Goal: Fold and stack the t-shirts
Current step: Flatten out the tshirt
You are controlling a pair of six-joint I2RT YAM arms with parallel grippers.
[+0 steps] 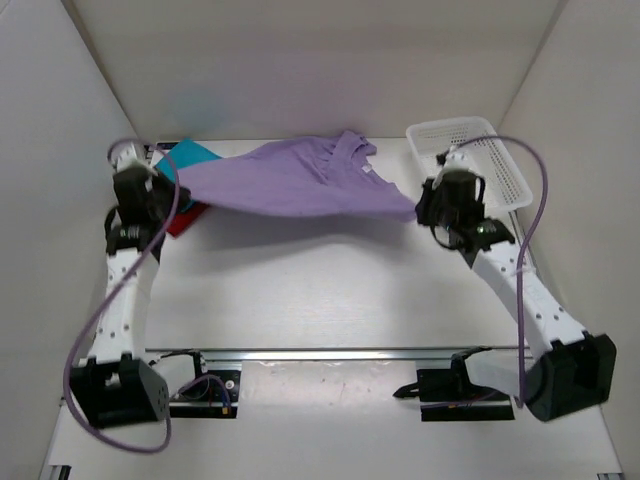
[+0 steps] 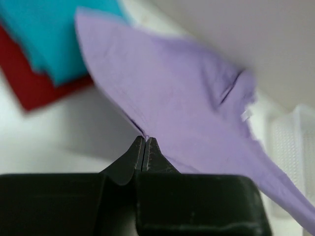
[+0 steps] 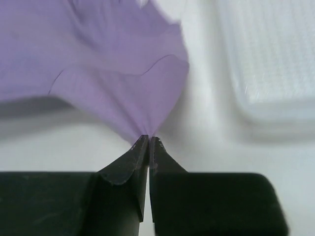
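Lavender shirt (image 1: 300, 180) spread aloft, edges pinched by left fingers (image 2: 130, 160) and right fingers (image 3: 130, 160).

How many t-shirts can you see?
3. The pale lavender cloth t-shirt hangs stretched between the left fingers and right fingers; the teal-blue cloth t-shirt lies far left, atop the dark red cloth t-shirt. More could be hidden.

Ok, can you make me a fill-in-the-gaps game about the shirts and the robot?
The left gripper and right gripper hold the soft pale lavender cloth t-shirt stretched ____ them.
The teal-blue cloth t-shirt lies on the dark red cloth t-shirt, nearest the ____ gripper.
The white plastic mesh basket sits nearest the ____ gripper.
Missing words: between, left, right.
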